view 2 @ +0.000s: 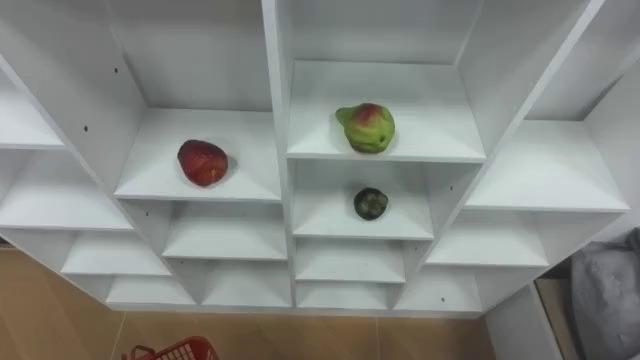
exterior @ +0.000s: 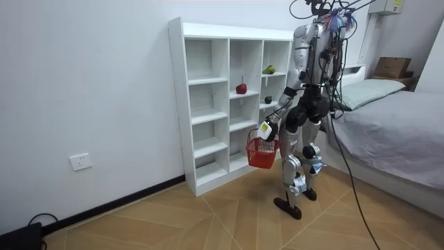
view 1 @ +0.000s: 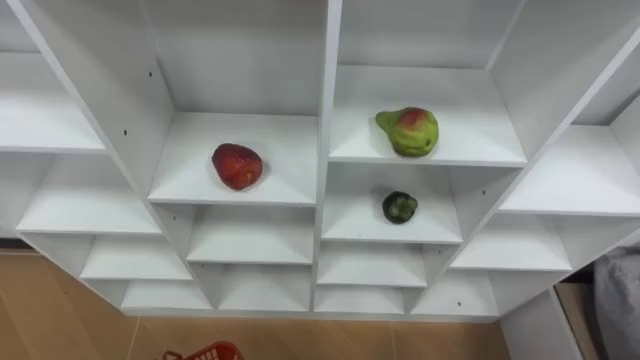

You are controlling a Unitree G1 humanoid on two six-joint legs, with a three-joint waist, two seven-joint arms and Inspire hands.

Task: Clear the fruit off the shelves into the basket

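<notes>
A red apple (view 1: 237, 166) (view 2: 203, 162) lies on a shelf in the middle column of the white closet (view 1: 322, 215). One column to the right, a green and red pear (view 1: 408, 131) (view 2: 367, 127) sits a shelf higher. Below the pear is a small dark green fruit (view 1: 399, 207) (view 2: 370, 203). In the room view I stand facing the closet (exterior: 182, 104), and my left hand (exterior: 266, 130) hangs low at my side, curled on the handle of a red basket (exterior: 262, 153). The basket's rim (view 1: 205, 352) shows at the bottom edge, below the shelves.
The other closet compartments hold nothing. A bed with grey bedding (exterior: 388, 132) stands close on my right, and its corner (view 1: 620, 290) shows at the lower right. The floor is wood parquet (exterior: 208, 215). A wall socket (exterior: 81, 162) sits on the room view's left.
</notes>
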